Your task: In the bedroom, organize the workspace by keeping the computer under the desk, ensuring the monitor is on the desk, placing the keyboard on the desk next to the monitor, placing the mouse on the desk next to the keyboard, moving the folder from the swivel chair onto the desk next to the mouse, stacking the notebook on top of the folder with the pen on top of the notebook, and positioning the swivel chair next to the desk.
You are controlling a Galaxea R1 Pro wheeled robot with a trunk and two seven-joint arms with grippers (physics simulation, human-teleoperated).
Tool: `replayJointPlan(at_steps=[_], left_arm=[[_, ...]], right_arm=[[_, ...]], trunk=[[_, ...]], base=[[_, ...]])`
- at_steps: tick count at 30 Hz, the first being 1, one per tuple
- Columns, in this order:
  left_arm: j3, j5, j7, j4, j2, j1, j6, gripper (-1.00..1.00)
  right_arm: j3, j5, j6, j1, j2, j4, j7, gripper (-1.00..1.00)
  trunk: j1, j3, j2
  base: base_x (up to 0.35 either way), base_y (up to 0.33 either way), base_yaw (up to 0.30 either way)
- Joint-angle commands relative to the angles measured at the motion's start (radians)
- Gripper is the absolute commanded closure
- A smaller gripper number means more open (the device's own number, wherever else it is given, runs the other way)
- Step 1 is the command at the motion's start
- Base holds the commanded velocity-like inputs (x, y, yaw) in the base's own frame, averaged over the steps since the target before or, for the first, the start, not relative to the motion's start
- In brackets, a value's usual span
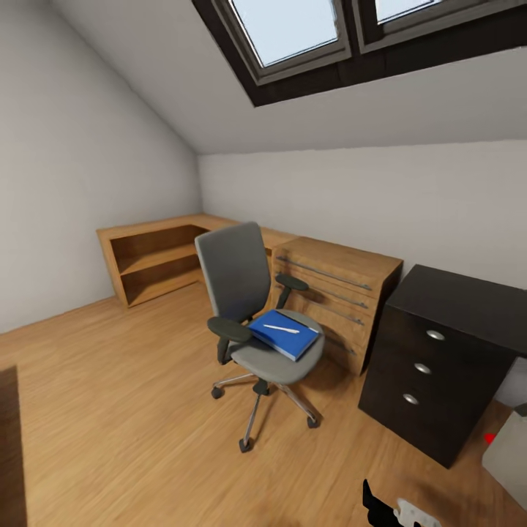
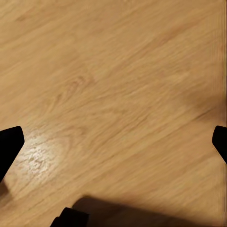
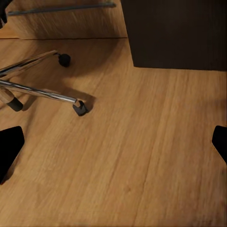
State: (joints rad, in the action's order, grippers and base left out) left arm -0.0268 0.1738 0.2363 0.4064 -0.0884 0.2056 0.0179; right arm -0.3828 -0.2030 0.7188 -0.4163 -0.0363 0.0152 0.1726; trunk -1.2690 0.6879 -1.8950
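Folder (image 1: 284, 334) lies on swivel chair (image 1: 252, 307) seat, pen (image 1: 281, 329) resting on top, desk (image 1: 446, 351) just beside. I hold both arms low over floor (image 2: 118, 85): left gripper (image 2: 113, 146) and right gripper (image 3: 113, 146) spread wide, empty, ready for pickup.

Grey upholstered swivel chair (image 1: 252, 315) on wooden floor (image 1: 110, 395), mid-room. Flat blue folder (image 1: 284, 334) on its seat; thin white pen (image 1: 282, 329) on folder. Light wooden drawer unit (image 1: 340, 293) just behind chair; black desk drawer block with round knobs (image 1: 432, 359) right of unit. Pale grey box-shaped computer (image 1: 509, 457) at far right, near black block.
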Motion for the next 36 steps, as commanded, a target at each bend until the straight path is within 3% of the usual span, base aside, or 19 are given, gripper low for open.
replayJointPlan(at_steps=[1, 12, 25, 28, 36], left_arm=[[-0.002, 0.005, 0.002, 0.002, -0.001, 0.0, 0.002, -1.0], [-0.001, 0.004, 0.002, 0.0, -0.002, 0.0, 0.001, -1.0], [0.008, 0.004, 0.002, -0.03, -0.002, 0.0, -0.001, -1.0], [0.01, 0.005, 0.002, -0.044, -0.002, 0.0, -0.045, -1.0], [0.01, 0.004, 0.002, -0.049, -0.002, 0.0, -0.072, -1.0]], right_arm=[[-0.002, -0.011, 0.002, -0.001, 0.0, 0.002, 0.011, -1.0], [-0.002, -0.01, 0.001, -0.001, 0.015, 0.002, 0.011, -1.0], [-0.002, -0.01, -0.001, -0.001, 0.019, 0.002, 0.012, -1.0], [-0.002, -0.01, 0.0, -0.001, 0.019, 0.002, 0.012, -1.0], [-0.002, -0.01, 0.003, 0.003, 0.018, 0.002, 0.012, -1.0]], trunk=[[0.004, -0.003, 0.007], [0.046, -0.05, 0.084], [0.096, -0.092, 0.175], [0.108, -0.101, 0.196], [0.138, -0.126, 0.252]], base=[[0.0, 0.0, -0.188], [0.0, 0.0, -0.175], [0.0, 0.0, -0.021], [0.0, 0.0, 0.0], [0.0, 0.0, 0.0]])
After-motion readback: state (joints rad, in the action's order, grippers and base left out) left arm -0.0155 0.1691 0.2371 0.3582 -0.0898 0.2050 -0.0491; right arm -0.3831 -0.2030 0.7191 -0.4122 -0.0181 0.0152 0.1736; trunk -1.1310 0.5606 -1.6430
